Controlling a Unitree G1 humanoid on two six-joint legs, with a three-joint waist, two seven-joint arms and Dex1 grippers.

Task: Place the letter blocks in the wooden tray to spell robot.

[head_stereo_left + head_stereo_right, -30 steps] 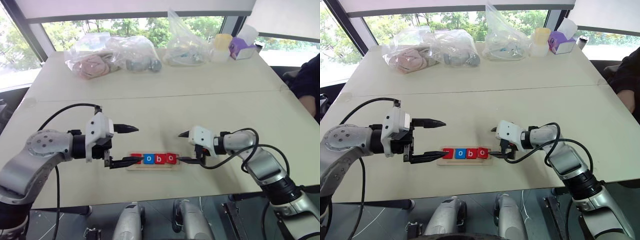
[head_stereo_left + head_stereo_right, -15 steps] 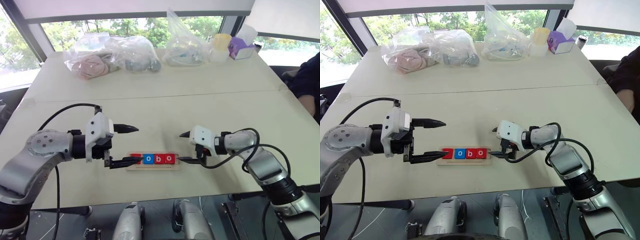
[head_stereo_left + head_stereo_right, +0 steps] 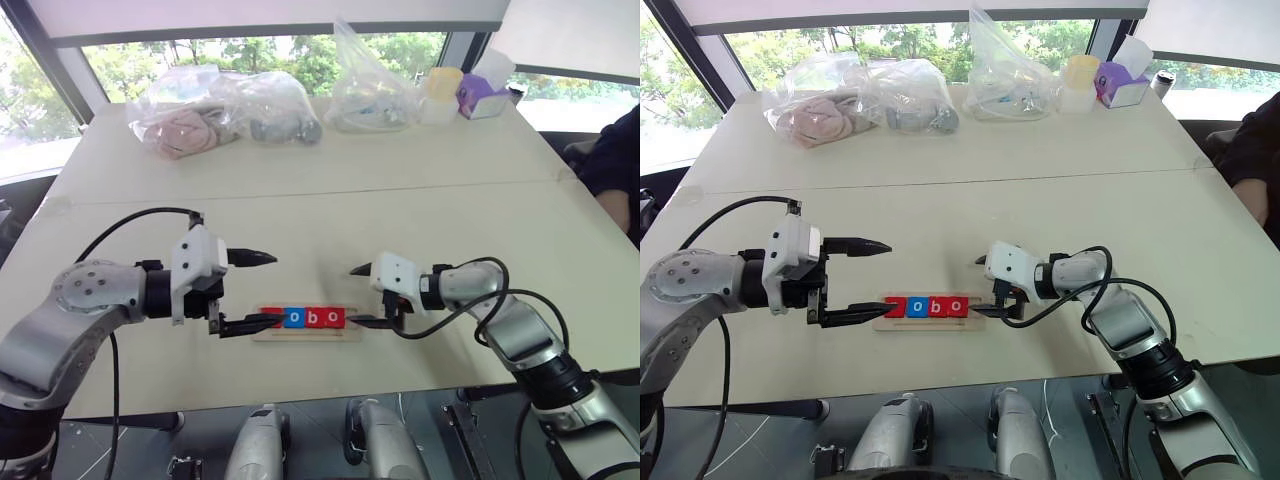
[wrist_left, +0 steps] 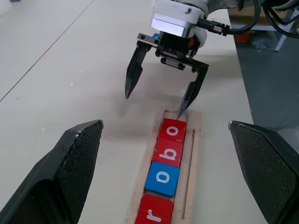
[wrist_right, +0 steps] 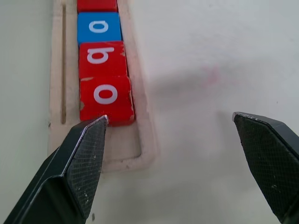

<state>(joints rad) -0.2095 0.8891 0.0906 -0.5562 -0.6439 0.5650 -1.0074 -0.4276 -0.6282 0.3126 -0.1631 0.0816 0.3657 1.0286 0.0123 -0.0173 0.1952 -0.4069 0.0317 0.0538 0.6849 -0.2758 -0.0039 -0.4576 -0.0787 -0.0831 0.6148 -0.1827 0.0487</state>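
The wooden tray lies near the table's front edge, between my two grippers. The letter blocks in its slot read, left to right, red r, blue o, red b and red o, set close together. My left gripper is open at the tray's left end, its lower finger over the r block. My right gripper is open at the right end. Its lower fingertip sits in the slot against the red o. Neither gripper holds anything.
Plastic bags with soft things and another bag stand at the table's far side, beside a yellow cup and a purple box. A person's dark sleeve shows at the right edge.
My right gripper has shifted left toward the tray. The red o at the row's right end has slid left and closed up against the b. The left gripper has stayed put.
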